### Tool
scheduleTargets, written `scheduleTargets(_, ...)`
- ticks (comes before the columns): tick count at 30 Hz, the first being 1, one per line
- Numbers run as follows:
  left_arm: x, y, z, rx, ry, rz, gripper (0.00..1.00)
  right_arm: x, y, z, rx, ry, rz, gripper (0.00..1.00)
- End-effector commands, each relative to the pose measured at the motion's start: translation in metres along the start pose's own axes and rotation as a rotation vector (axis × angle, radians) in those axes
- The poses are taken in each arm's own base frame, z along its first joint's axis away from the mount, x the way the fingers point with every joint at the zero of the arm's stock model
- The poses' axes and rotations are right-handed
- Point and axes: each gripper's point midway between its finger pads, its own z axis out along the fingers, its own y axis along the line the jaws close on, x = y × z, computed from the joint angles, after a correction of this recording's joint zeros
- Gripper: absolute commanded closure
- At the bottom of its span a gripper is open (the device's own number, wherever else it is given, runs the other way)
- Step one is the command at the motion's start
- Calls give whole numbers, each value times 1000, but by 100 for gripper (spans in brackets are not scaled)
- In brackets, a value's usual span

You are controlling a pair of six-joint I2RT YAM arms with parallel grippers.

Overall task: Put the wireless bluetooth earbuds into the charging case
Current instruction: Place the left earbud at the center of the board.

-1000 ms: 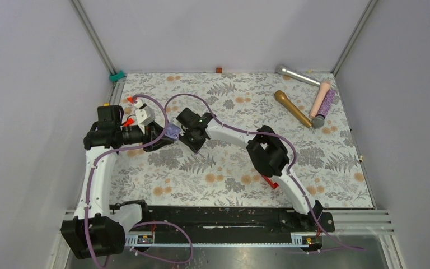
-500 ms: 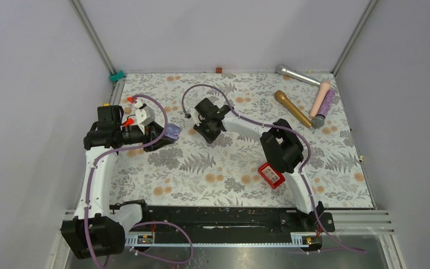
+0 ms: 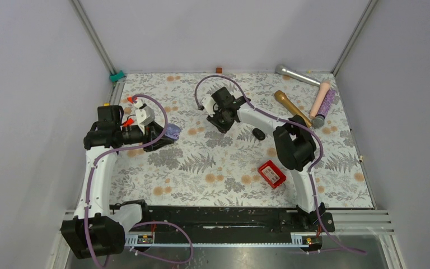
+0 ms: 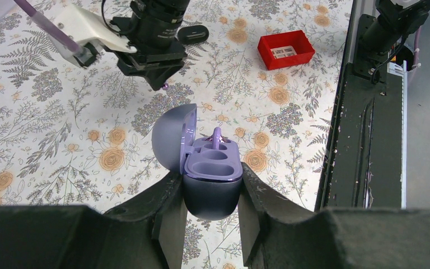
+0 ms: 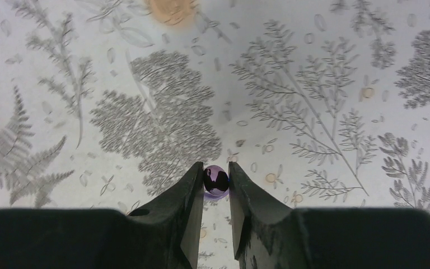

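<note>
My left gripper (image 4: 211, 180) is shut on the body of a purple charging case (image 4: 213, 193) and holds it with the lid open. The stem of one pale purple earbud (image 4: 217, 135) stands up in the case's far slot; the near slot is empty. In the top view the case (image 3: 172, 131) is at the left. My right gripper (image 5: 216, 180) is shut on a second pale purple earbud (image 5: 216, 181), low over the table. It is to the right of the case in the top view (image 3: 222, 119) and beyond it in the left wrist view (image 4: 164, 84).
A black oval case (image 3: 258, 134) lies just right of the right gripper. A red box (image 3: 271, 174) sits at centre right. A gold microphone (image 3: 293, 108), a silver one (image 3: 297, 74), a pink one (image 3: 320, 98) and a purple one (image 3: 327, 105) lie at the back right.
My right gripper has moved right and toward the back, away from the purple case. The black case has come into view. The left arm has not moved.
</note>
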Motion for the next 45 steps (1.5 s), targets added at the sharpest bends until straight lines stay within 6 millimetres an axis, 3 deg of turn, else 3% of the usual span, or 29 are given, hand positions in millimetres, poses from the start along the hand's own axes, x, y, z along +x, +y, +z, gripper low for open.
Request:
scheduleTargets(1,-10,-2,0,27,-45,42,100,-8,21,-24,-104,-44,-125,71)
scheduleTargets(21,-10,-3,0,30,-49,44,100,9,55,-14,-212,20,-93,67)
scheduleTargets(29,-10,-3,0,31,-49,42,100,4,52,-28,-174,2,-67,65)
scheduleTargets(37,-10,-4,0,31,-50,46,100,-11,61,-45,-170,-76,173,61)
scheduleTargets(45,-10,-4,0,26,-48,50,100,-18,81,-29,-250,-99,304,56)
